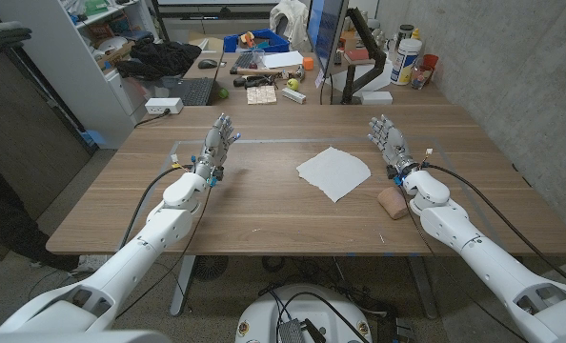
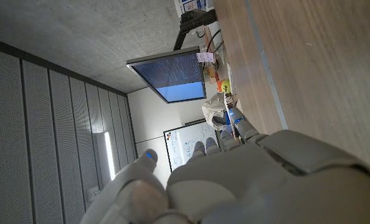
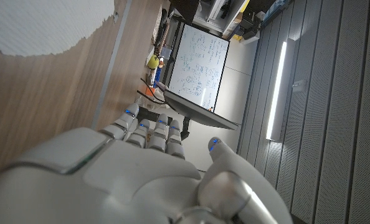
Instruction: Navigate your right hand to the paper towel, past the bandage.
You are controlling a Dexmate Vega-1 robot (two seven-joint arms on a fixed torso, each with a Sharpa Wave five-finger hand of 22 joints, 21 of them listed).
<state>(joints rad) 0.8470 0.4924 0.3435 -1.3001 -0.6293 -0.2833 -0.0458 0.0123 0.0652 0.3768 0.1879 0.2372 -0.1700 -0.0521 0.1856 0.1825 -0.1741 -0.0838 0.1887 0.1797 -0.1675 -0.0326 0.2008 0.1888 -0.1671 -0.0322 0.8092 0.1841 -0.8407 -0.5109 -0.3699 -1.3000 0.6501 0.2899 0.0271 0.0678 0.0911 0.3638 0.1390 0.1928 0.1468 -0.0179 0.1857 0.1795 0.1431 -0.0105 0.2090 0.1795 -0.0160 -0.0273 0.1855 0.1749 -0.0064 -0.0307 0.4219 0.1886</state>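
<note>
A white paper towel (image 1: 333, 172) lies flat near the middle of the wooden table (image 1: 264, 219); its torn edge (image 3: 48, 28) shows in the right wrist view. A tan bandage roll (image 1: 392, 203) sits on the table to the towel's right, close beside my right wrist. My right hand (image 1: 390, 143) stands with fingers apart and nothing in it, right of the towel and beyond the bandage. The same hand's palm (image 3: 129, 174) shows in the right wrist view. My left hand (image 1: 218, 141) is up with fingers spread and empty, left of the towel; its palm (image 2: 235, 180) appears in the left wrist view.
Behind the table stands a cluttered desk with a monitor (image 1: 325, 33), a keyboard (image 1: 186, 92), a blue bin (image 1: 259, 41) and bottles (image 1: 407, 59). A concrete wall (image 1: 512, 57) runs along the right. A small pale speck lies near the bandage roll.
</note>
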